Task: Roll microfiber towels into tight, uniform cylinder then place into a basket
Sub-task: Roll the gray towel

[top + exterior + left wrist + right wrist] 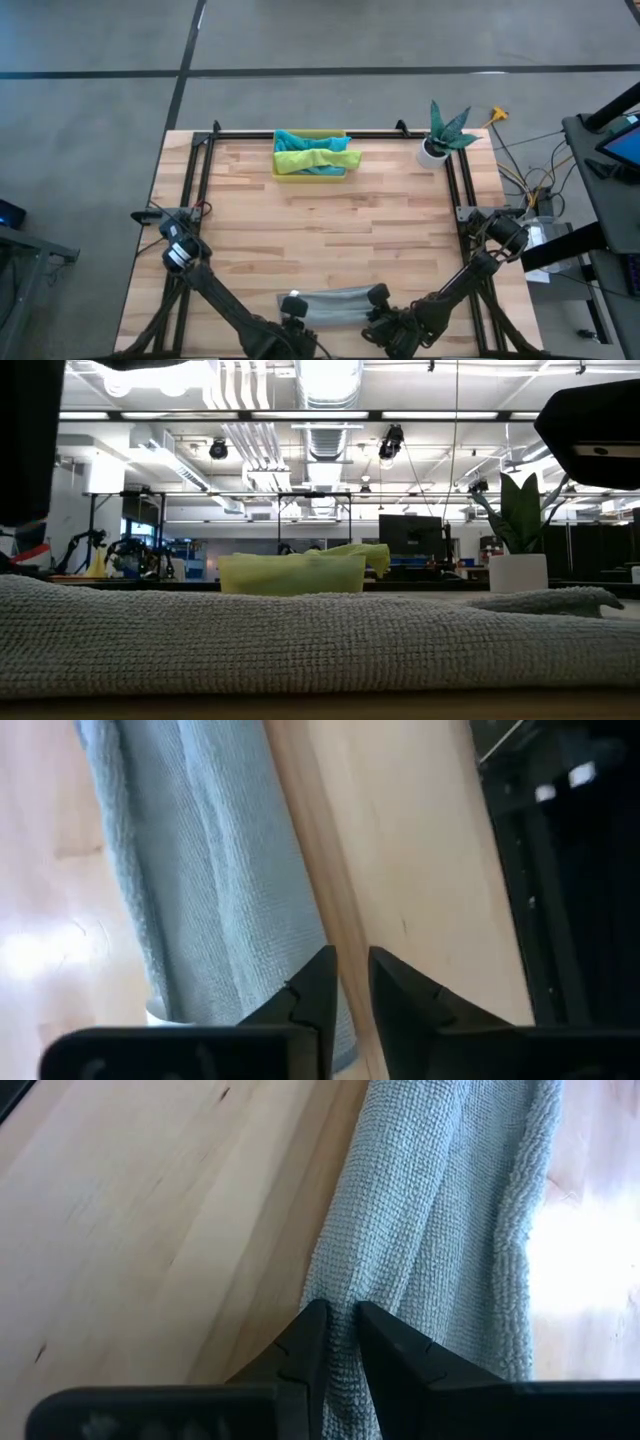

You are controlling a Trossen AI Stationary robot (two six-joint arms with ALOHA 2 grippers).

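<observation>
Grey towel (335, 304), folded into a long soft strip with a looped weave, lies along the near edge of the wooden table (330, 215), between both arms. No readable writing or brand shows anywhere. Left gripper (350, 982) sits at 1 end of the strip, its fingers nearly together at the cloth's edge; whether they hold any cloth cannot be told. Right gripper (340, 1325) pinches a fold of the grey towel between narrow fingers. Far across the table, the yellow basket (310, 172) holds a teal towel (292, 139) and a lime green towel (318, 159). A potted plant (440, 137) stands near the far right corner.
</observation>
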